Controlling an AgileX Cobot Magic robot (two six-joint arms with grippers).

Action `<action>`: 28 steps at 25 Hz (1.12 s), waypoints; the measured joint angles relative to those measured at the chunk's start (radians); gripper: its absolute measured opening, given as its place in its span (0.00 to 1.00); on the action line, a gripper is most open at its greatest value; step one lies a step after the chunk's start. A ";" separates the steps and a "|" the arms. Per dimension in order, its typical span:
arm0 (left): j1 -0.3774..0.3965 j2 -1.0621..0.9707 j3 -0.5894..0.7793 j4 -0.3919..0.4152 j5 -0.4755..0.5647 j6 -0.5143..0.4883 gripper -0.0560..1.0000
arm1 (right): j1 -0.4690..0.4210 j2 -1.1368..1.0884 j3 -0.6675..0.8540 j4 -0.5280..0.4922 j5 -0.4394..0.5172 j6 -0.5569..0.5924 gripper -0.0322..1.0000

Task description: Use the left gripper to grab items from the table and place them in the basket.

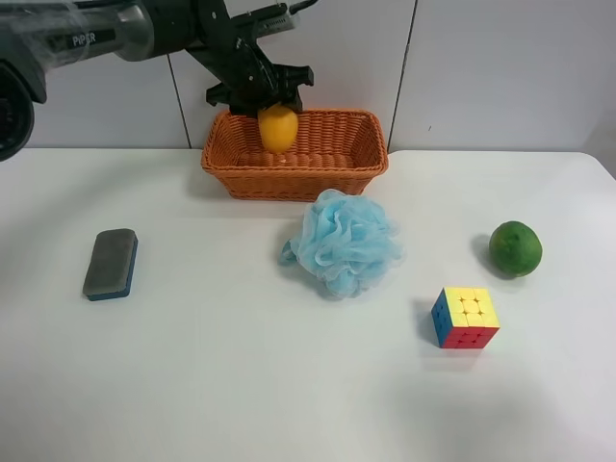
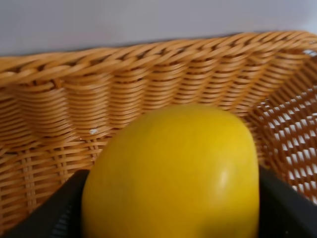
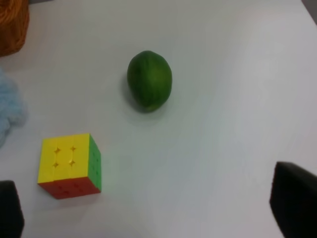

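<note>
One mango point(image 1: 277, 128), clamped in the left gripper point(image 1: 270, 102), hangs over the basket point(image 1: 289, 179), puff point(image 1: 342, 241) just outside.

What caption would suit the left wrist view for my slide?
Left gripper clamps the yellow mango, woven wall of the wicker basket close behind.

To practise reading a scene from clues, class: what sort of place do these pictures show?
Probably a robotics lab bench: a bare white table against plain wall panels, the left gripper holding a mango over a basket, and unrelated props, a sponge, puzzle cube and green fruit, laid well apart.
</note>
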State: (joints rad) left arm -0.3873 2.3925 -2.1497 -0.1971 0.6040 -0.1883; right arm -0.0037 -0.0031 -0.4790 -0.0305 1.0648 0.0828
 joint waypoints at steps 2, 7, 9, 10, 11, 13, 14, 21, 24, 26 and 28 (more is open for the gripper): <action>0.000 0.018 0.000 0.000 -0.006 0.002 0.62 | 0.000 0.000 0.000 0.000 0.000 0.000 0.99; 0.000 0.040 0.000 -0.001 -0.006 0.003 0.65 | 0.000 0.000 0.000 0.000 0.000 0.000 0.99; 0.000 0.040 -0.001 -0.001 -0.014 0.003 0.84 | 0.000 0.000 0.000 0.000 0.000 0.000 0.99; 0.000 0.040 -0.001 -0.002 -0.017 0.003 0.90 | 0.000 0.000 0.000 0.000 0.000 0.000 0.99; 0.004 0.040 -0.001 -0.005 -0.016 0.003 0.94 | 0.000 0.000 0.000 0.000 0.000 0.000 0.99; 0.007 0.040 -0.001 -0.016 0.009 0.003 0.98 | 0.000 0.000 0.000 0.000 0.000 0.000 0.99; 0.009 0.036 -0.001 -0.016 0.023 0.003 0.98 | 0.000 0.000 0.000 0.000 0.000 0.000 0.99; 0.029 -0.059 -0.001 -0.019 0.214 0.003 0.99 | 0.000 0.000 0.000 0.000 0.000 0.000 0.99; 0.040 -0.122 -0.001 -0.019 0.354 0.003 0.99 | 0.000 0.000 0.000 0.000 0.000 0.000 0.99; 0.048 -0.165 -0.001 -0.018 0.433 0.004 0.99 | 0.000 0.000 0.000 0.000 0.000 0.000 0.99; 0.051 -0.206 -0.001 -0.007 0.494 0.017 0.99 | 0.000 0.000 0.000 0.000 0.000 0.000 0.99</action>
State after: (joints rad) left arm -0.3363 2.1870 -2.1505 -0.2038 1.0985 -0.1709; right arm -0.0037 -0.0031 -0.4790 -0.0305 1.0648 0.0828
